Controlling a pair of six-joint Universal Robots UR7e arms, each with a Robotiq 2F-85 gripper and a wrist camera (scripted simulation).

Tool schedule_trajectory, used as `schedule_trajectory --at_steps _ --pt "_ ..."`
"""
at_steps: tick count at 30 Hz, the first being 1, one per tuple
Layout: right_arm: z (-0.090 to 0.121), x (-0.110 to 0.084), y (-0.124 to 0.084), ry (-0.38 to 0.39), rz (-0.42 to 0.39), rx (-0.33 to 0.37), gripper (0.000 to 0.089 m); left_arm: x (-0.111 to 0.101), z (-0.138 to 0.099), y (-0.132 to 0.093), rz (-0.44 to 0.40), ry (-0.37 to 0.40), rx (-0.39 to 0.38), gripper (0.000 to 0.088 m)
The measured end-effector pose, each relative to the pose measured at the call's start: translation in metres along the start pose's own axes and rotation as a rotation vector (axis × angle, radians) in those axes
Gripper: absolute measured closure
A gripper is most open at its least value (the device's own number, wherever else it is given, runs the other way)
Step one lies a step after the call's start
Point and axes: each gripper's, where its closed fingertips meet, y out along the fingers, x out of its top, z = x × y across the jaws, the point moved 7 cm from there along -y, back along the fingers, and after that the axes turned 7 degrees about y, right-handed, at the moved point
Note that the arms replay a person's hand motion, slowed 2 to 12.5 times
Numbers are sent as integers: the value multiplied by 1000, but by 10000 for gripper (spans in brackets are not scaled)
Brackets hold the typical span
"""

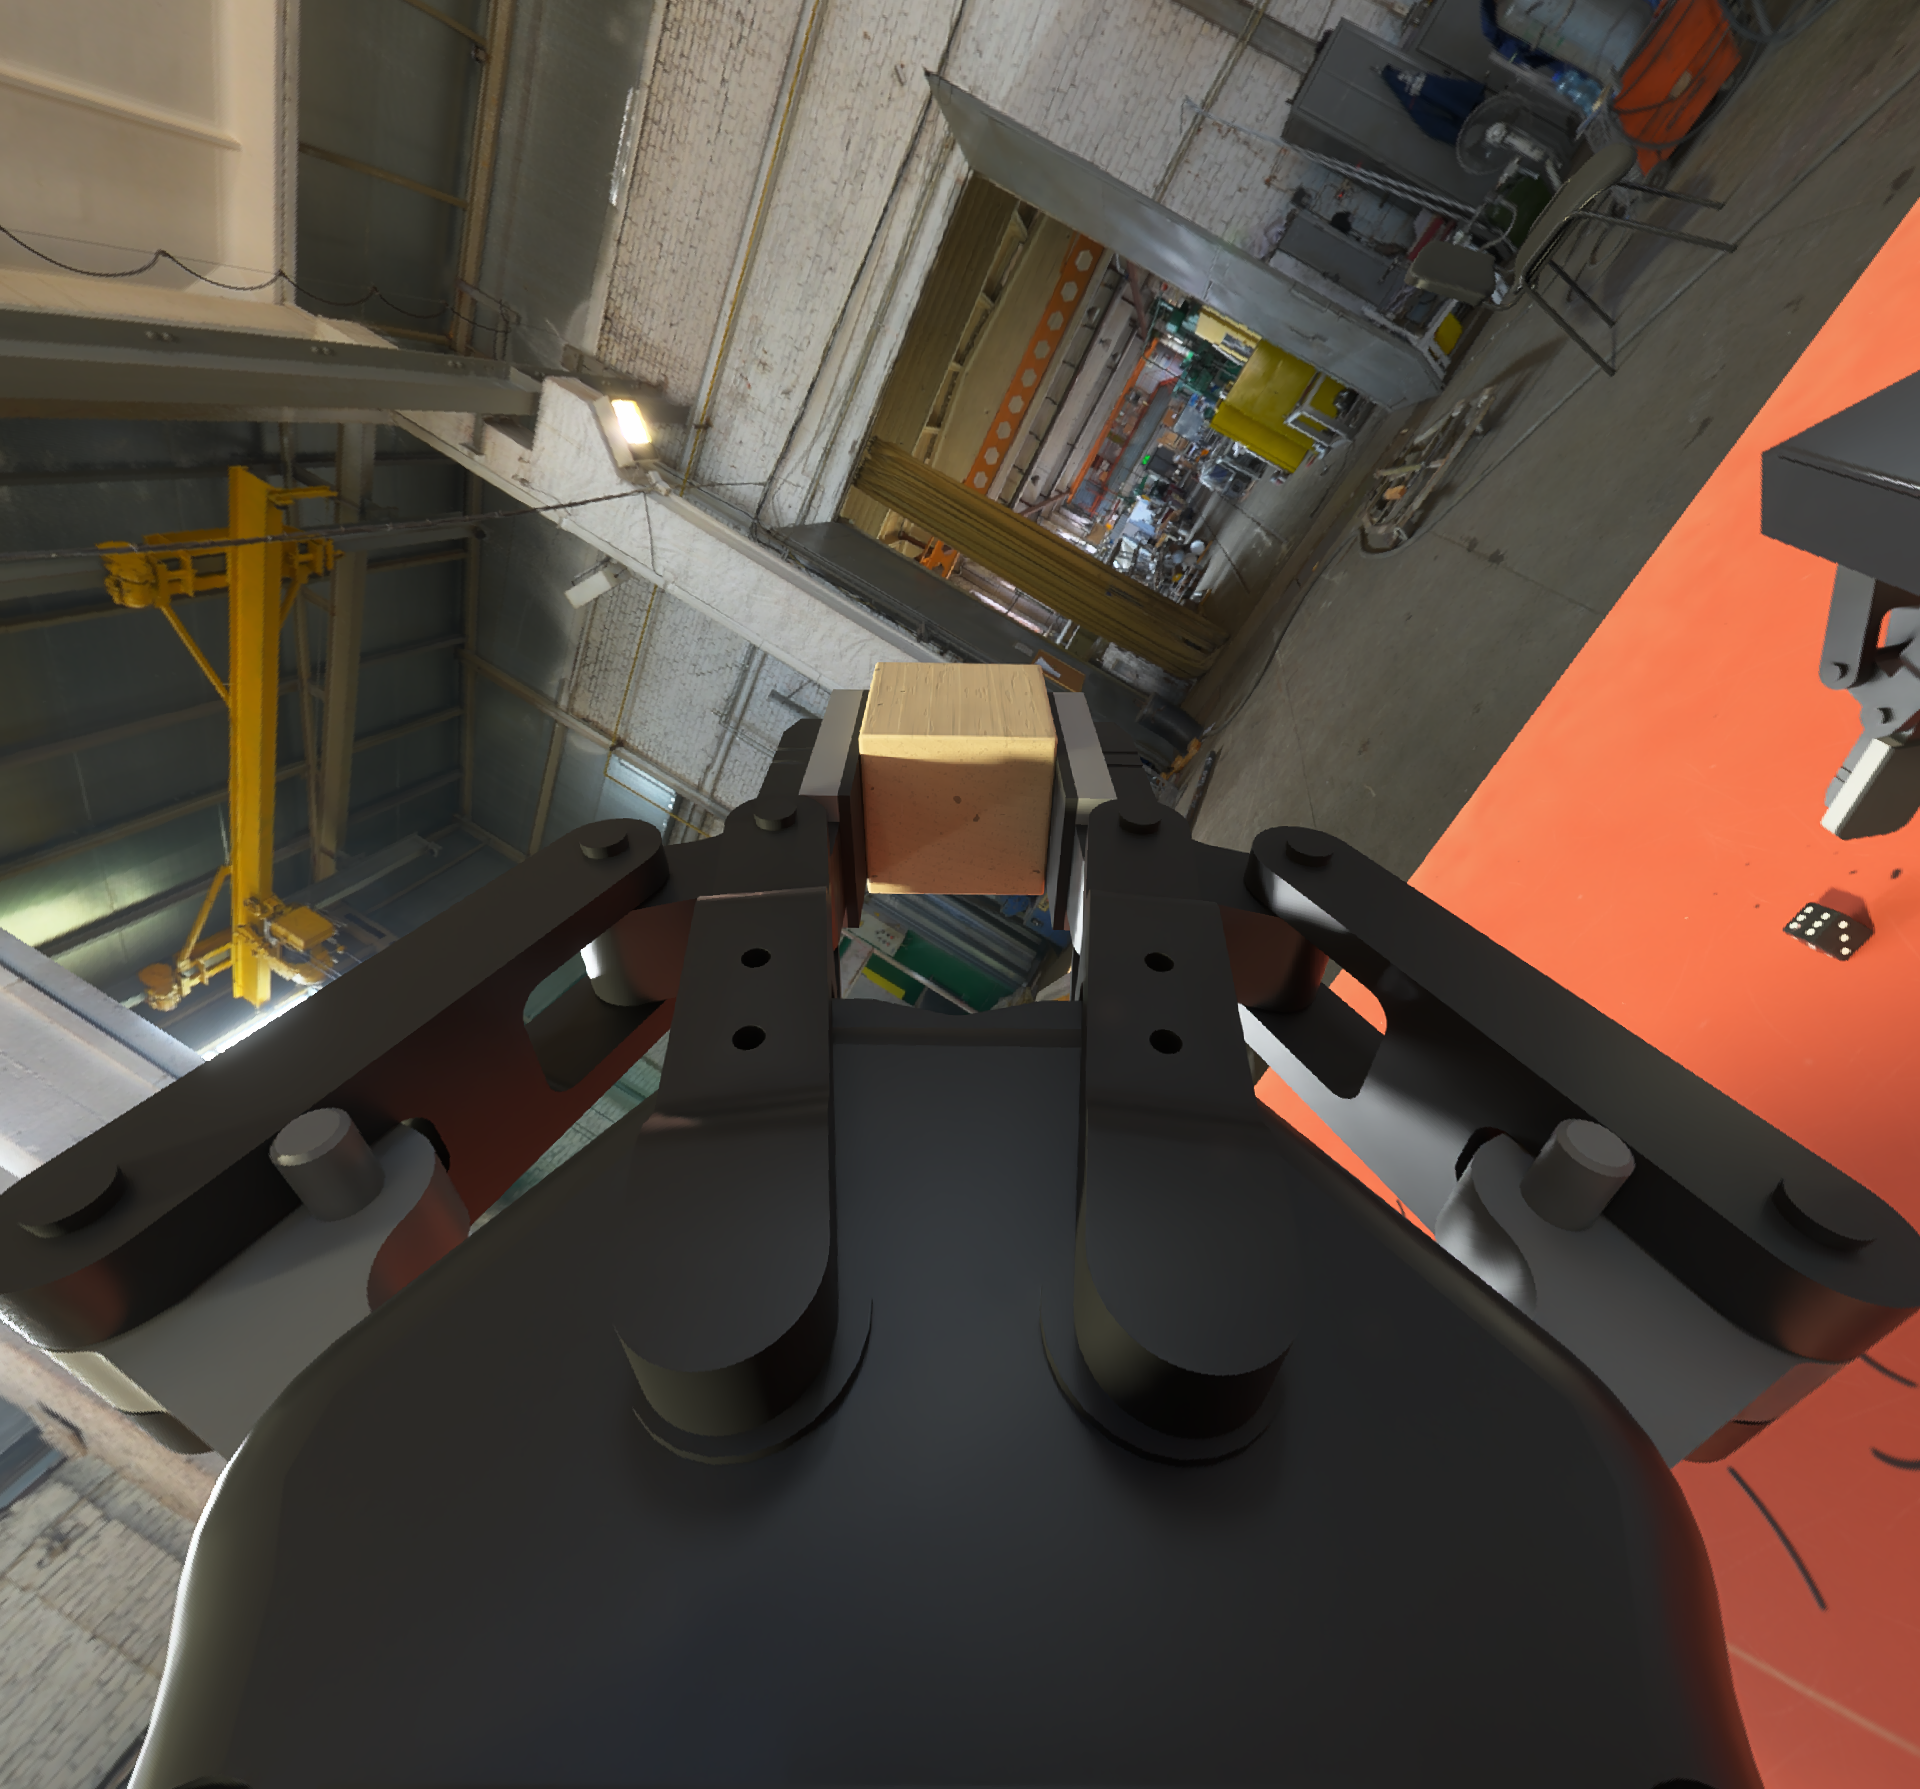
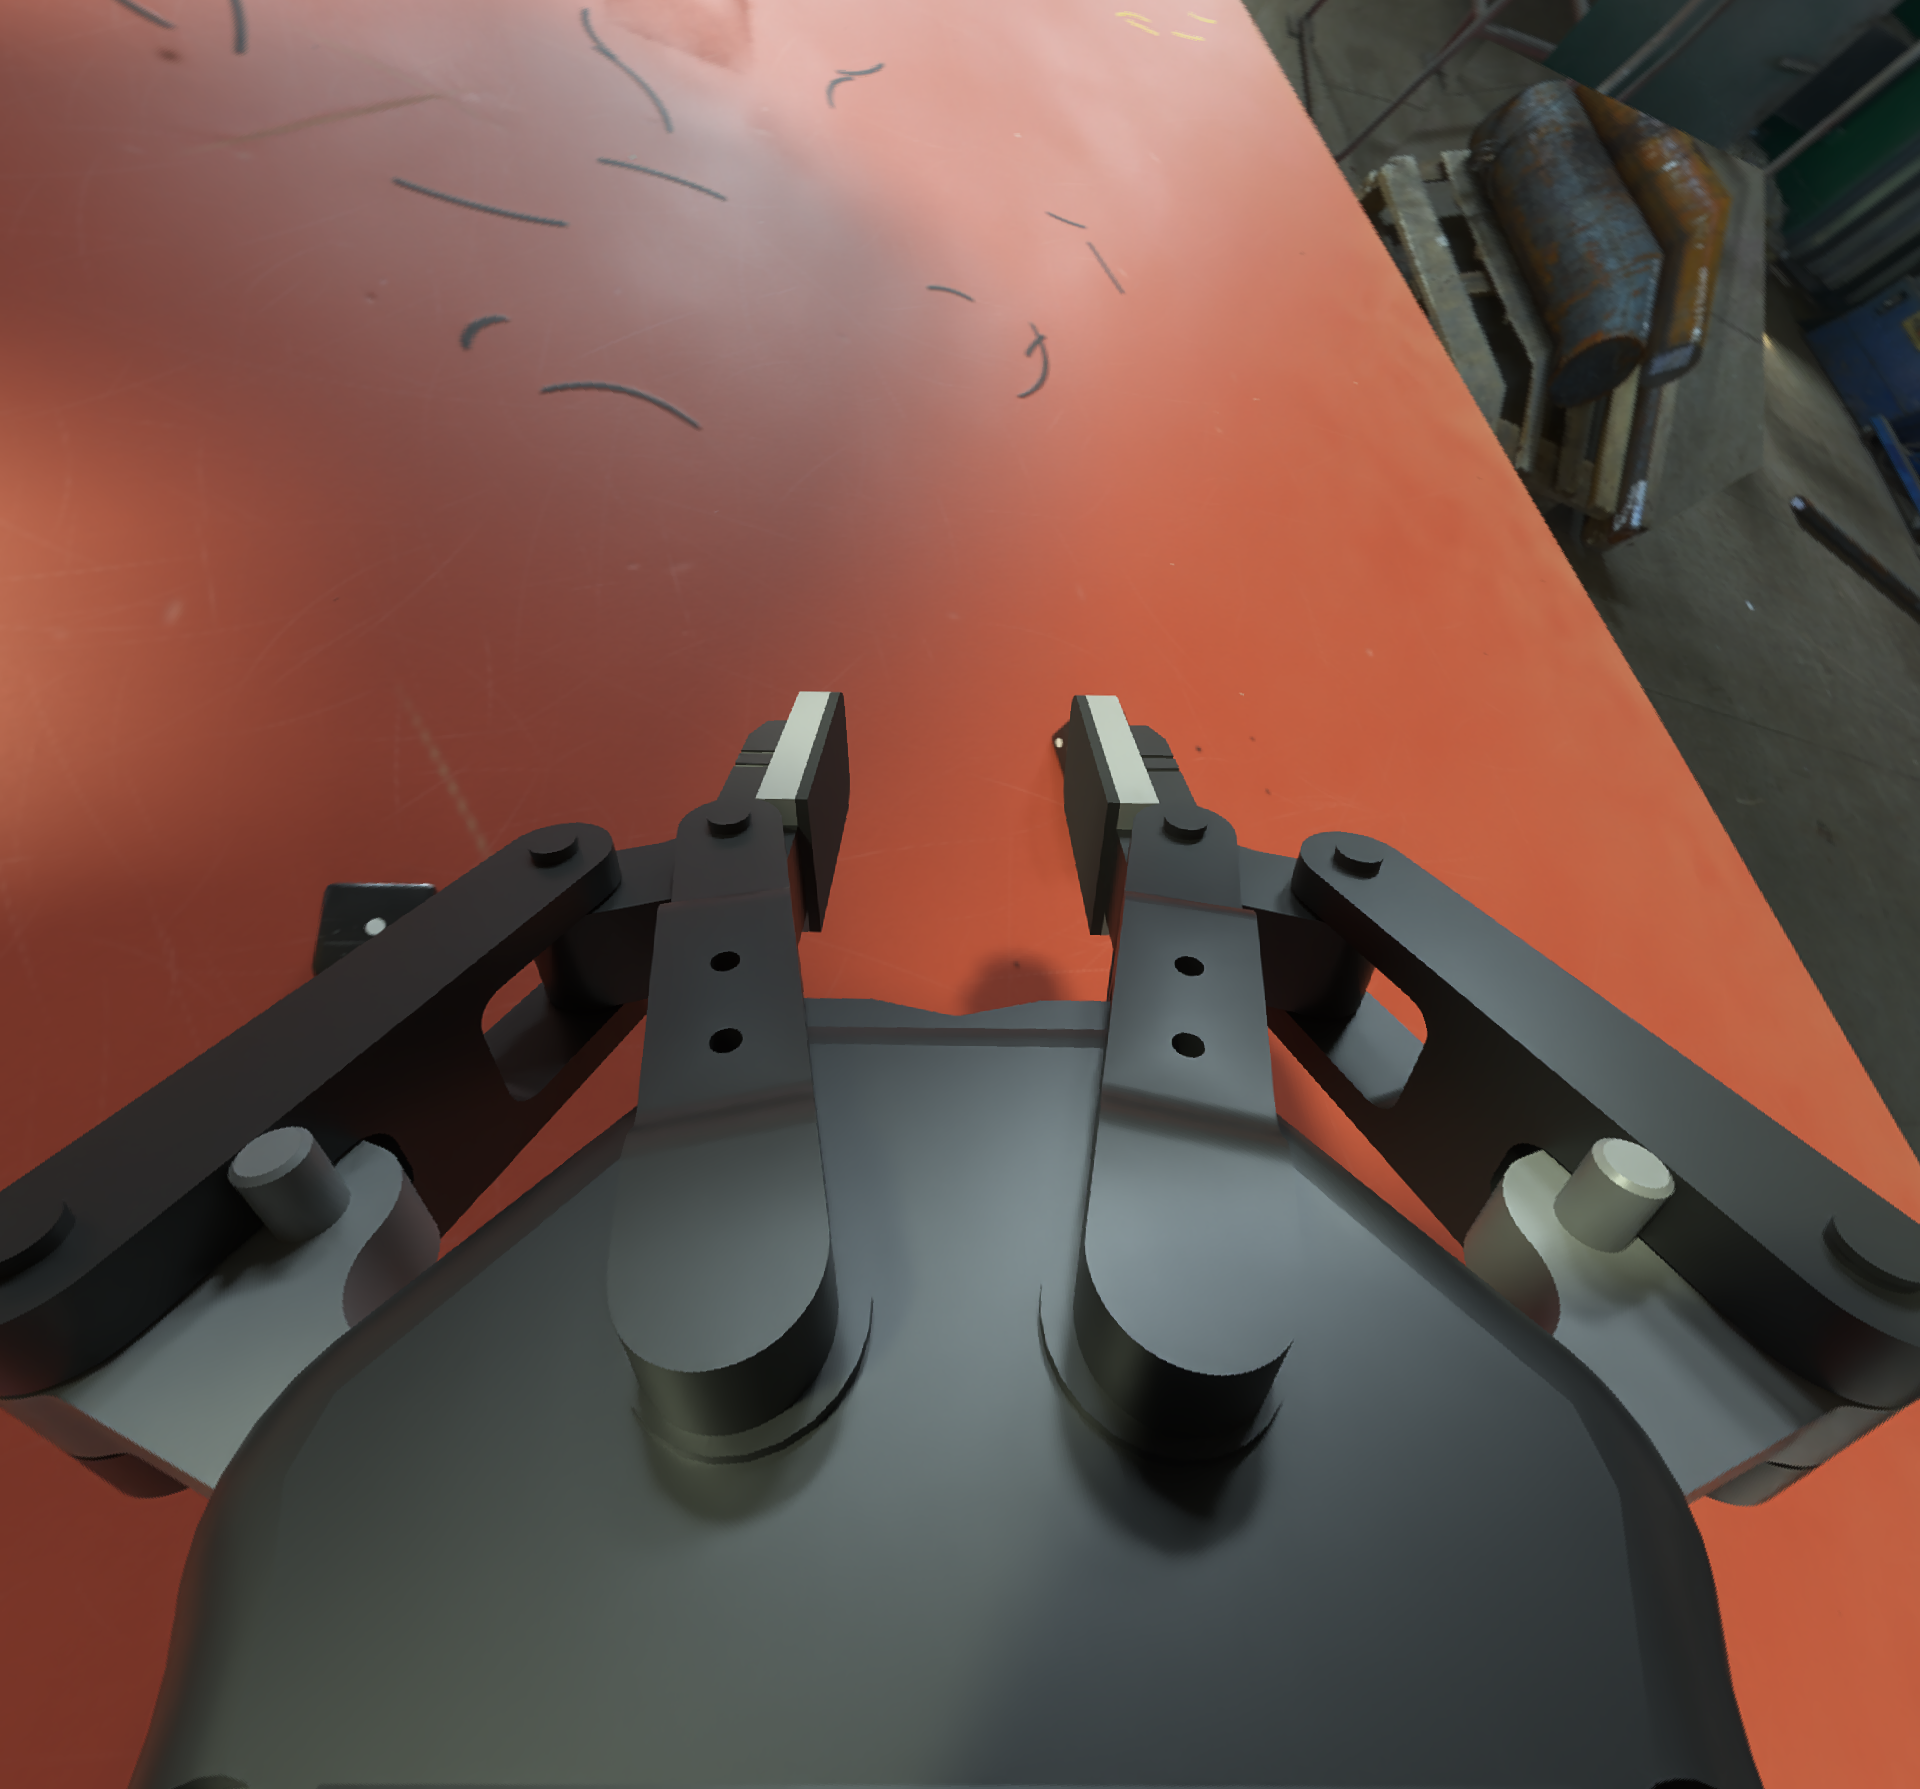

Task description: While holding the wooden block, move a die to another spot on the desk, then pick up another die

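Observation:
My left gripper is shut on a light wooden block and holds it up in the air, off the desk. A black die with white pips lies on the orange desk at the right of the left wrist view, just under my right gripper. In the right wrist view my right gripper is open and empty above the desk. A black die shows partly behind its left linkage. A small corner of another black die peeks out behind the right finger.
The desk's surface carries dark curved scuff marks and a faint square patch. The desk's right edge runs diagonally; beyond it are rusty cylinders on a pallet on the workshop floor.

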Motion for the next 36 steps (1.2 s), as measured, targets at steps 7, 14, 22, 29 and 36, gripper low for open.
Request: schedule_trajectory --at_steps 7,14,22,29,36 --pt "13 -5 3 -80 10 87 495 -1 0 0 -1 -4 -3 605" --pt "19 -8 4 -143 19 99 495 -1 -1 1 -2 -5 -5 605" --pt "18 -9 6 -177 31 43 495 0 -2 2 -6 -4 -7 605" --pt "17 -8 9 -157 34 22 495 1 -2 3 -10 -3 -8 605" --pt "14 -4 10 -97 22 31 495 2 -2 3 -18 -4 -8 605"
